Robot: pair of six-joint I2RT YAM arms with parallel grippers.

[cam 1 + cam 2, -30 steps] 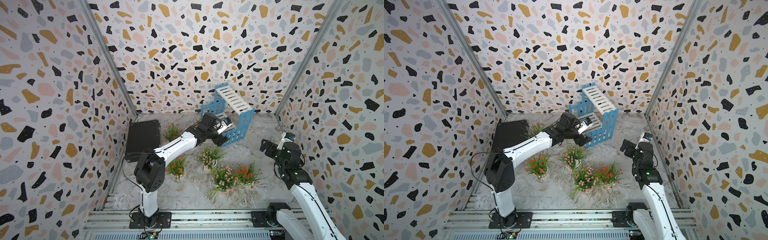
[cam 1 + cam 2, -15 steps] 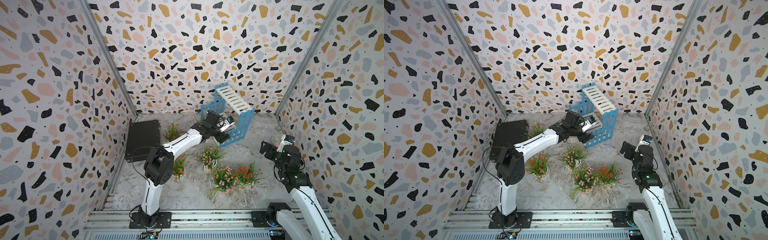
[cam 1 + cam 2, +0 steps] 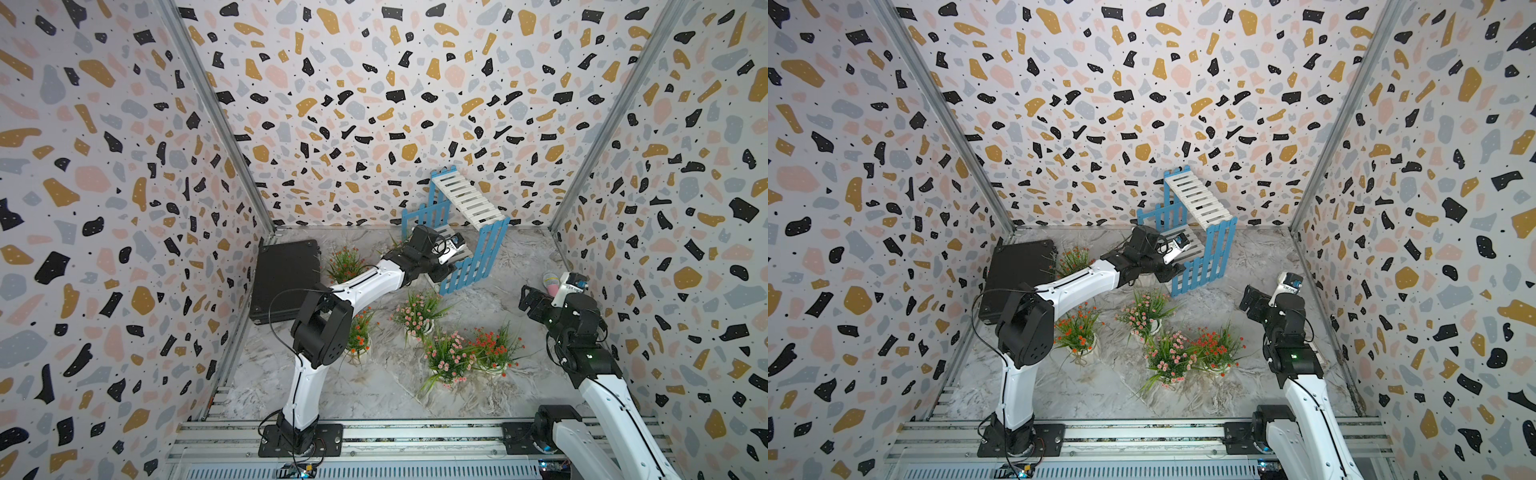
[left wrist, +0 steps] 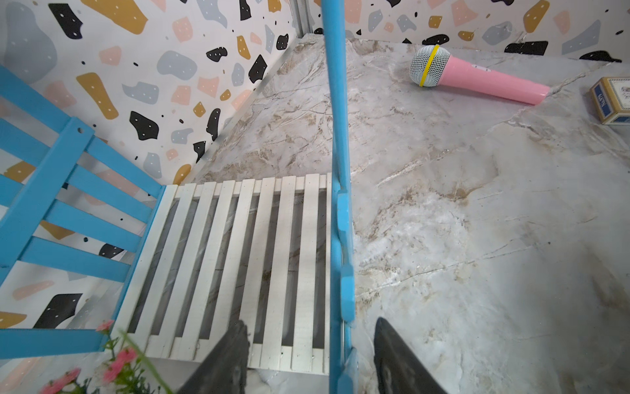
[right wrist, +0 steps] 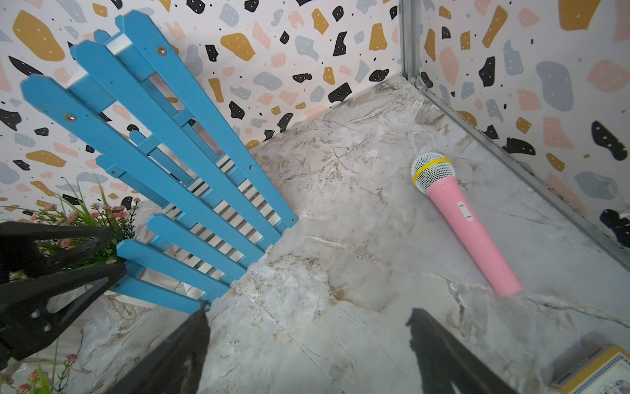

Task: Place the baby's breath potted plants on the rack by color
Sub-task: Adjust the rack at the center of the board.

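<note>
Nearest the front rail, the front pink plant (image 3: 451, 357) and the front red plant (image 3: 494, 347) stand with their leaves touching on the marble table (image 3: 374, 395), well on the near side of both claws. A little farther, the red plant by the elbow (image 3: 359, 332) is partly hidden behind the left arm. The middle pink plant (image 3: 417, 311) stands just on the near side of the left claw (image 3: 445, 273). The right claw (image 5: 309, 309) hangs over bare table with its jaws spread wide and nothing between them; a pink microphone (image 5: 467, 225) lies beyond it. The left claw is at the lower shelf of the rack (image 3: 465, 203), jaws partly open, one finger on each side of the blue side frame (image 4: 341, 221). They seem not yet to press it, but the view is blurred there. The pink plant by the rack (image 4: 116, 361) is just beside this claw, on its side away from the right claw. The red plant by the case (image 3: 345, 262) stands farther that way, next to the black case (image 3: 286, 278).
</note>
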